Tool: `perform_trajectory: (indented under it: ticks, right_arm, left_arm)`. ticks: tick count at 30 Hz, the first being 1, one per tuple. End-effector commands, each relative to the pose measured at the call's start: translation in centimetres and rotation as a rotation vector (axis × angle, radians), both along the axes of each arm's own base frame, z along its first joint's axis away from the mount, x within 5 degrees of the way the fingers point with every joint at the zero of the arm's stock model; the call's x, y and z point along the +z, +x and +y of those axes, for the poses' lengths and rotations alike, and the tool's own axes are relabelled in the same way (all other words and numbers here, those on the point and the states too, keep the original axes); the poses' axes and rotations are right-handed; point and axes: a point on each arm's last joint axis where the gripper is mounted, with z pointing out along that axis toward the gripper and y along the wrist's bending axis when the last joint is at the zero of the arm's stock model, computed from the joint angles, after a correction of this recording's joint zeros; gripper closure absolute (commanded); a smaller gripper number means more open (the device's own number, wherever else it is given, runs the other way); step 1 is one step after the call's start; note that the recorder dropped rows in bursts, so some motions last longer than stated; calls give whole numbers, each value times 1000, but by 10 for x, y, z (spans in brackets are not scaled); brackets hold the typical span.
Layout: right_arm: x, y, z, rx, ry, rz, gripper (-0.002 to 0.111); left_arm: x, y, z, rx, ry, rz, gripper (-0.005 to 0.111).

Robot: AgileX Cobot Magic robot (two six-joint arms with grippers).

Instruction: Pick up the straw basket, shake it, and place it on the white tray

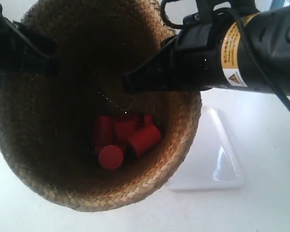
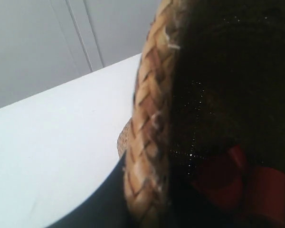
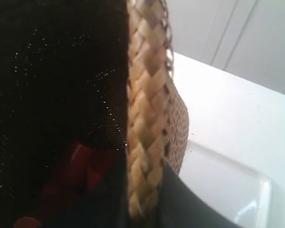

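Observation:
The straw basket (image 1: 38, 164) is held up off the table, close to the exterior camera, its dark inside facing it. Several red cylinders (image 1: 125, 140) lie at its bottom. My right gripper (image 1: 135, 79) is shut on the braided rim (image 3: 145, 118), one dark finger (image 3: 190, 209) outside and one inside. My left gripper (image 1: 48, 60) is shut on the opposite rim (image 2: 149, 142), with a dark finger (image 2: 99, 209) outside it. The white tray (image 1: 217, 159) lies on the table below, beside the basket's lower right wall, and it also shows in the right wrist view (image 3: 218, 190).
The white table (image 1: 266, 203) runs around the basket and the tray. A pale panelled wall (image 2: 47, 42) stands behind the table. The red cylinders (image 2: 237, 185) show blurred deep inside the basket (image 3: 80, 166).

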Motion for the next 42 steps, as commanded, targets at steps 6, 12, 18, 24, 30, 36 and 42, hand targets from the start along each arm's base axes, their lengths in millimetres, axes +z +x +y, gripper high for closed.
perform_trajectory:
  ticks: [6,12,18,24,30,36,42]
  right_arm:
    - [26,31,-51,-153,-102,-2,108]
    - [37,69,-99,-220,-168,237,108]
    - [12,100,-117,-140,-64,558,108]
    - [13,104,-138,-204,-51,587,108]
    - [13,109,-147,-240,-43,563,108]
    - [-3,123,-159,-273,-43,614,108]
    - [-22,134,-159,-263,-65,688,108]
  left_arm:
    - [21,65,-20,238,-85,241,107]
    - [23,105,-71,61,-80,473,107]
    - [21,124,-83,53,-6,540,107]
    - [24,141,-95,41,-24,507,107]
    - [7,160,-108,42,-13,540,107]
    - [-2,172,-119,14,-21,555,107]
    - [-17,183,-128,-2,-15,576,107]
